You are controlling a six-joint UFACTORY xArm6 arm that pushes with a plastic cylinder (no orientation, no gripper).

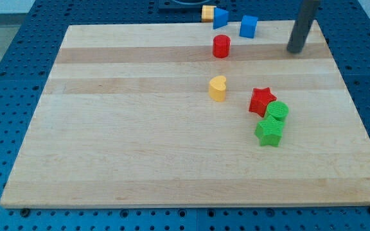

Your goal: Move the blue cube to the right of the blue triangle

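The blue cube (248, 26) sits near the board's top edge, right of centre. The blue triangle (220, 17) lies just to its left, at the top edge, with a small gap between them. My tip (295, 49) rests on the board to the right of the blue cube and a little lower, apart from it. The dark rod rises from the tip toward the view's top.
A yellow block (207, 12) touches the blue triangle's left side. A red cylinder (221, 47) stands below the triangle. A yellow heart (218, 88), a red star (262, 101), a green cylinder (277, 111) and a green star (270, 131) lie mid-board. The wooden board (108, 128) rests on a blue pegboard.
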